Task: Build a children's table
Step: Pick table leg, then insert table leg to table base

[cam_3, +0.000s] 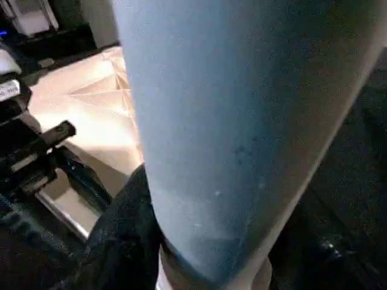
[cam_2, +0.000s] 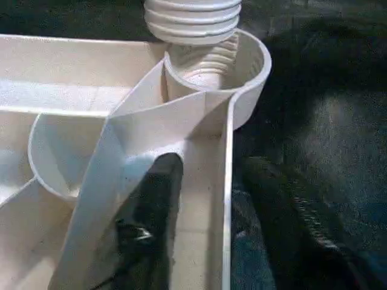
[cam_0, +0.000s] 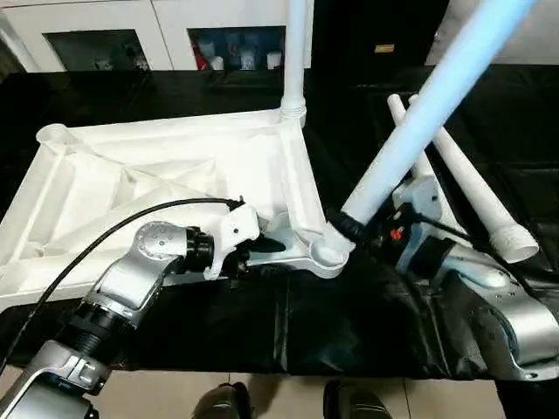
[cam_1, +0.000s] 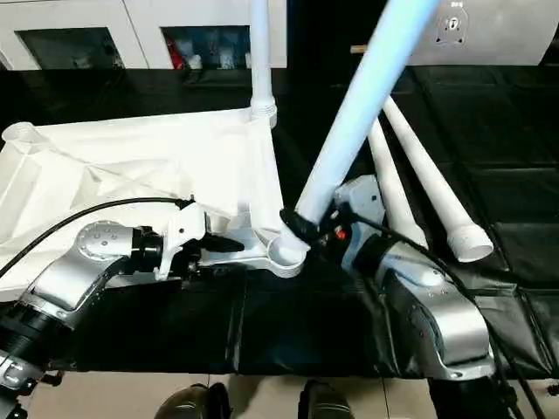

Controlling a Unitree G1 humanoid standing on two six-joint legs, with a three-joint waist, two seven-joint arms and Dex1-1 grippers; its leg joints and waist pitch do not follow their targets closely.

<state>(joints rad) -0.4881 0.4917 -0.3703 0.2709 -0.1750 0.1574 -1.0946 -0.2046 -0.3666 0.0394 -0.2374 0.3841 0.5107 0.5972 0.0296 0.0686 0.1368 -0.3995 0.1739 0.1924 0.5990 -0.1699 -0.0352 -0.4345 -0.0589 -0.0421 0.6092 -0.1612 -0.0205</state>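
Gripping a leg (cam_0: 419, 131) at centre frame, right gripper (cam_0: 354, 229) closed round it above the corner socket (cam_0: 327, 253); left gripper (cam_0: 262, 249) clamps tabletop (cam_0: 131, 183) rim.

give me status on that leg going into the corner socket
Right gripper holds leg, tip at near corner socket. Left gripper at tabletop rim.

A black cloth (cam_0: 349, 323) covers the work table, creased and hanging over the near edge. Below it shows a pale tiled floor (cam_0: 262, 397). Behind the table stand white cabinets (cam_0: 166, 26) with 2 dark glass doors; small bottles (cam_0: 236, 52) sit behind 1 of them. A dark gap lies right of the cabinets.
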